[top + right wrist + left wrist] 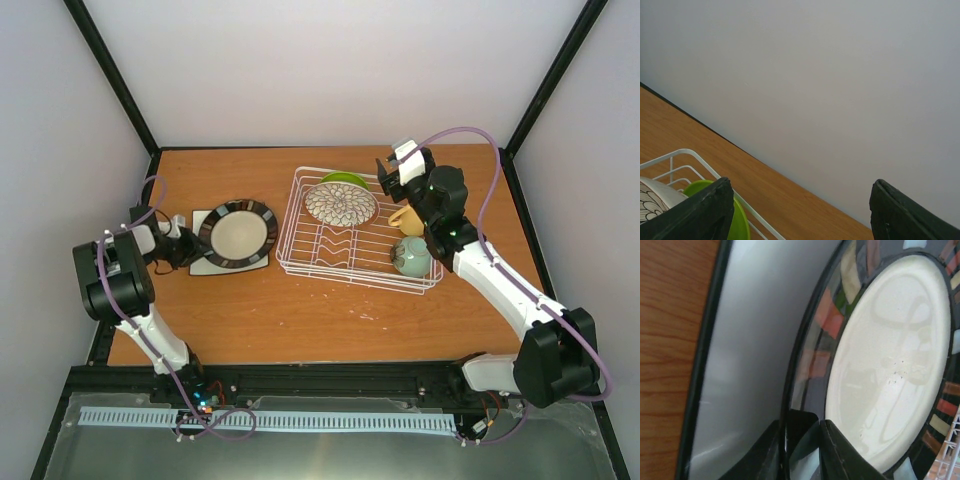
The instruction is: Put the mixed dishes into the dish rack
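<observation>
On the wooden desk [300, 320], the left hand [186, 246] is clamping the rim of the dark-rimmed cream round plate [238, 232], which is lying over the white square plate [208, 266], while farther back the right hand [390, 175] is hovering, fingers apart, beside the white wire dish rack [300, 262].

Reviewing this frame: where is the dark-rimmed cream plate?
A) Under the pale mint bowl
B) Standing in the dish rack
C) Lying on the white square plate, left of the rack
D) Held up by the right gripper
C: the dark-rimmed cream plate lies on the white square plate, left of the dish rack, with the left gripper pinching its rim.
</observation>
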Controlling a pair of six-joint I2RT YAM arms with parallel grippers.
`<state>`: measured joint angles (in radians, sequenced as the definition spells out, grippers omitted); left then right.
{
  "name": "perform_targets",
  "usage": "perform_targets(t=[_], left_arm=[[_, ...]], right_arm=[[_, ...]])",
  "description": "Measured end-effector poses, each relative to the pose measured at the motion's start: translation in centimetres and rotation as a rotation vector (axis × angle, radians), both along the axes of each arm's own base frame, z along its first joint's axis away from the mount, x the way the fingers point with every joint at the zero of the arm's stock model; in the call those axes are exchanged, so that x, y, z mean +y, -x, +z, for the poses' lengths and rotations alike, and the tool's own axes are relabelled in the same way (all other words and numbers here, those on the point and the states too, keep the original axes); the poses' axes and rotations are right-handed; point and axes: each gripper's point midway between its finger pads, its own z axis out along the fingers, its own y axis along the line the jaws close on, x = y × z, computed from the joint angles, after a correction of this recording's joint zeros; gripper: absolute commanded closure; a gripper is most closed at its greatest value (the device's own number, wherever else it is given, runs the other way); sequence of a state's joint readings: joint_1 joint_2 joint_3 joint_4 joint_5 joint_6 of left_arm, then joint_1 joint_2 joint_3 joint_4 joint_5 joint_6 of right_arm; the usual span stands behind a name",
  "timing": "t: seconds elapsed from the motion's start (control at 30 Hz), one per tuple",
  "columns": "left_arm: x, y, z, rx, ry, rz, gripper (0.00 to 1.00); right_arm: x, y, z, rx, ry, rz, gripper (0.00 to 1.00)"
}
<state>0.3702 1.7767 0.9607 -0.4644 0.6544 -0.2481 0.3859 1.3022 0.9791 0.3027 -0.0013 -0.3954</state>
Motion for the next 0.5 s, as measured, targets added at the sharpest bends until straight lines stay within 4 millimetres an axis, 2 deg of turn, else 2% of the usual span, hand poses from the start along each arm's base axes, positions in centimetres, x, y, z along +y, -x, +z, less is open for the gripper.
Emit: perform_targets(t=[0.13,0.27,0.5], left_arm=[[-0.6,-0.2,0.1,-0.003,0.061,0.002,0.99],[-1.3,-0.5,0.6,-0.025,0.1,-0.013,0.99],[-1.4,-0.6,1.0,-0.039,0.104,-0.016,0.99]], right_arm=[[0.1,0.0,-0.1,0.003,0.001,0.003,0.27],[0.2,-0.1,-0.3,0.006,0.002,0.007,0.27],[0.3,-0.1,-0.5,0.01,0.003,0.014,0.27]])
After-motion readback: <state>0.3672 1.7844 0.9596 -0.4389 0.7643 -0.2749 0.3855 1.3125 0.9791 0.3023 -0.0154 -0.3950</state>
